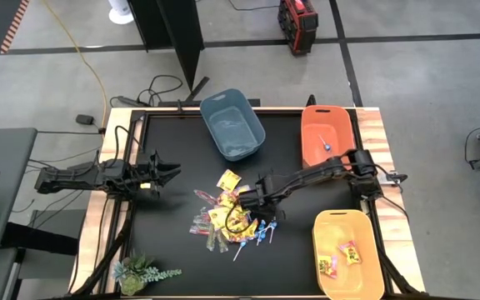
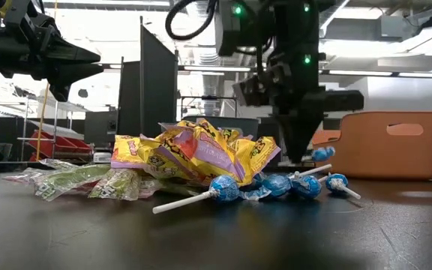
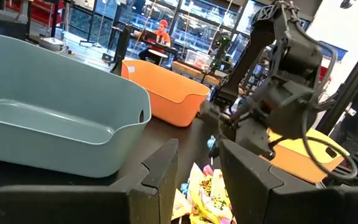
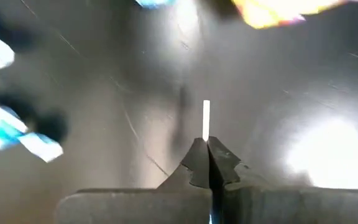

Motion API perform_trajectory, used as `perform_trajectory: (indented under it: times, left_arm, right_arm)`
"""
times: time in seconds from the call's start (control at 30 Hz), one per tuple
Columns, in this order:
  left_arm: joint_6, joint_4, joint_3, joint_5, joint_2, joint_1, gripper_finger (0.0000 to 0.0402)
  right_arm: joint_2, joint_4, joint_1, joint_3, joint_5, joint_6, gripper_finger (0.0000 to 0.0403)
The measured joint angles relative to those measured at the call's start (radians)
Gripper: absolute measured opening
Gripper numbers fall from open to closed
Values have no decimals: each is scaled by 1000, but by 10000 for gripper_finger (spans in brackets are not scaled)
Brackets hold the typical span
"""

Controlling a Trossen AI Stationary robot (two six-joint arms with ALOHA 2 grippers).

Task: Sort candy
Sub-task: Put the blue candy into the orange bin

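On the black tabletop (image 1: 173, 250) the candy (image 1: 227, 218) lies in a loose pile just below centre in the high view: yellow square packets with red print heaped in the middle, slim pinkish clear-wrapped sticks spilling toward 9 o'clock, and blue-wrapped lollipops (image 2: 276, 185) on thin white sticks along the pile's 4 o'clock edge. One yellow packet (image 1: 228, 179) sits slightly apart at the pile's 12 o'clock side.

The right gripper (image 1: 252, 200) reaches in from the 3 o'clock side of the tabletop and is down over the pile's 3 o'clock edge. Its fingers are pressed together, and the right wrist view shows a thin white lollipop stick (image 4: 206, 118) pinched between the tips, jutting out beyond them. In the low view a blue lollipop head (image 2: 322, 154) hangs just beside the gripper, raised above the others lying on the tabletop.

The left gripper (image 1: 172, 172) waits at the 9 o'clock side of the tabletop, off the surface and well apart from the pile, fingers (image 3: 163, 171) parted about a quarter of the way and holding nothing.

A blue-grey bin (image 1: 232, 123) stands at 12 o'clock. An orange bin (image 1: 327, 133) at about 2 o'clock holds one blue lollipop (image 1: 327, 147). A yellow bin (image 1: 348, 254) at about 4 o'clock holds two yellow packets (image 1: 340, 258). A small plant (image 1: 140, 271) sits near the 7 o'clock corner.
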Motion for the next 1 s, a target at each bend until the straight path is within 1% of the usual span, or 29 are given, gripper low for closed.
perform_trajectory:
  times: [0.17,0.3,0.4,0.5,0.57,0.63,0.8,0.9,1.0]
  left_arm:
    - [0,-1,0,0,0,0,116]
    - [2,-2,0,0,0,0,116]
    - [3,-1,0,0,0,0,116]
    - [2,-1,0,0,0,0,116]
    - [2,-2,0,0,0,0,116]
    - [2,-2,0,0,0,0,116]
    - [1,-2,0,0,0,0,116]
    - [1,-2,0,0,0,0,116]
    - [0,-2,0,0,0,0,116]
  right_arm:
    - [-59,-2,5,8,12,33,0]
    - [-147,40,17,7,78,77,0]
    - [-244,157,19,-25,102,85,0]
    - [-354,297,18,-94,114,84,0]
    - [-429,358,11,-149,130,84,0]
    - [-502,384,6,-204,169,95,0]
    - [-696,376,-33,-332,263,180,0]
    - [-808,298,-67,-388,336,259,0]
    - [-890,188,-108,-412,387,364,0]
